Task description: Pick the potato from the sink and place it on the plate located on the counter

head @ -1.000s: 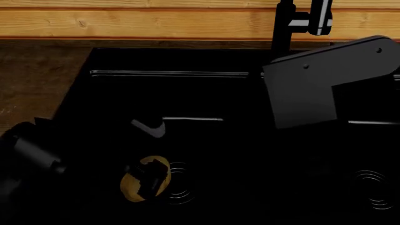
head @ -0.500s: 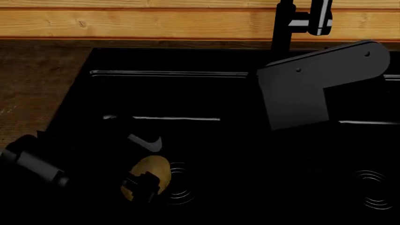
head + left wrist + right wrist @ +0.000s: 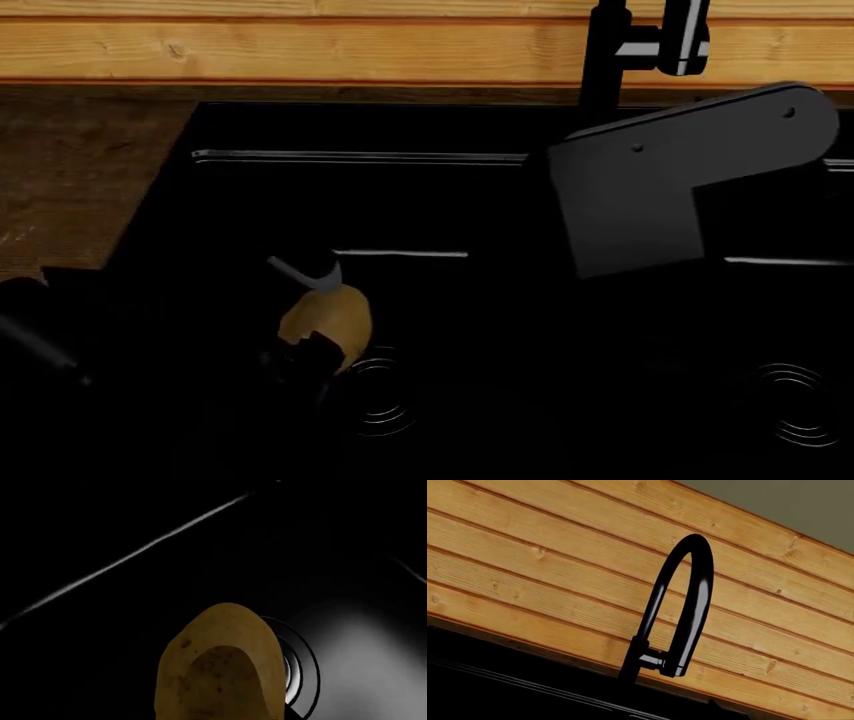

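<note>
Over the left basin of the sink, the left gripper is clamped on the potato, which hangs just above the ringed drain. Seen from the left wrist, the potato partly hides the drain. Whether the right gripper is clenched or released I cannot tell; its camera faces the black faucet and wooden wall.

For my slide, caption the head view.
Left gripper holds the potato above the sink drain.
</note>
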Robot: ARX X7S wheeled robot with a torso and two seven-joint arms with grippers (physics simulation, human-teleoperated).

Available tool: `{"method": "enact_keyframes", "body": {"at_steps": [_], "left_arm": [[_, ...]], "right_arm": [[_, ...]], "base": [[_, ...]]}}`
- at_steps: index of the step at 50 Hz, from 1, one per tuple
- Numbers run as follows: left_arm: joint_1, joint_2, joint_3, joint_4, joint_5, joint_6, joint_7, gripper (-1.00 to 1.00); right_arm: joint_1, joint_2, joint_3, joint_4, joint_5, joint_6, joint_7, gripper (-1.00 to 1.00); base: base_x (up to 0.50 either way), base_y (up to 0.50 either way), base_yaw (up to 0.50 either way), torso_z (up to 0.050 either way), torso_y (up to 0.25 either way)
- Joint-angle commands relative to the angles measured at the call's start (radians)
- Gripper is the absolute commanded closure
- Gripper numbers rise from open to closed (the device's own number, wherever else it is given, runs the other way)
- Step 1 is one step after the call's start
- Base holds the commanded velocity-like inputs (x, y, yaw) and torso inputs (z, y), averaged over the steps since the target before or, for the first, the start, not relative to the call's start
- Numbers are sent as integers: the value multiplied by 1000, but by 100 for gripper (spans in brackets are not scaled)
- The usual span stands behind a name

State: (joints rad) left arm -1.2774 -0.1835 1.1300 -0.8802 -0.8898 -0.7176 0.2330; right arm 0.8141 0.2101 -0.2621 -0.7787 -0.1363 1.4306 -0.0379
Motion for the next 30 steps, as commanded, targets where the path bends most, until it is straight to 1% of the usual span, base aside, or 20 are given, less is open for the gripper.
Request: {"method": "enact_keyframes", "body": {"at_steps": [1,6,16,30], "left_arm": [[67,-111,-92,264,-109,-16,-194,100],[66,-159,-126,368,-144,-48,-274,100],[82,-233,-201,524,-225,-69,-363,100],[83,-326,-276,737,-326,-121,-492,100]], "right_arm": [[-41,-8,3,44,-10,-47,11,-100],[-40,-7,10,43,-9,-46,9,-100],[-47,-8,11,37,-7,-46,13,-100],[-46,-7,8,19,-5,-32,13,-100]], "base": [[0,0,0,0,0],[0,0,0,0,0],[0,0,0,0,0],[0,0,0,0,1]]}}
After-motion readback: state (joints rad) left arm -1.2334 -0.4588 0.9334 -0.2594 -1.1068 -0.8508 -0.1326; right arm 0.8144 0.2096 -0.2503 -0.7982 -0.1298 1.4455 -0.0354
